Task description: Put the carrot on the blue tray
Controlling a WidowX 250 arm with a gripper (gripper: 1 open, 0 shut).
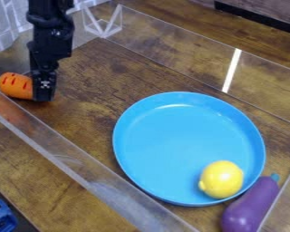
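The orange carrot [14, 85] lies on the wooden table at the far left, its green top pointing off the left edge. My gripper [41, 89] hangs straight down over the carrot's right end, its black fingers hiding that part. The jaws stand open around it, and I cannot see a grip on it. The blue tray [172, 136] sits to the right of centre, a good way from the carrot and the gripper.
A yellow lemon [220, 178] lies on the tray's near right part. A purple eggplant [250, 209] rests on the table just beyond the tray's right rim. Clear plastic walls border the table at front left and at the back.
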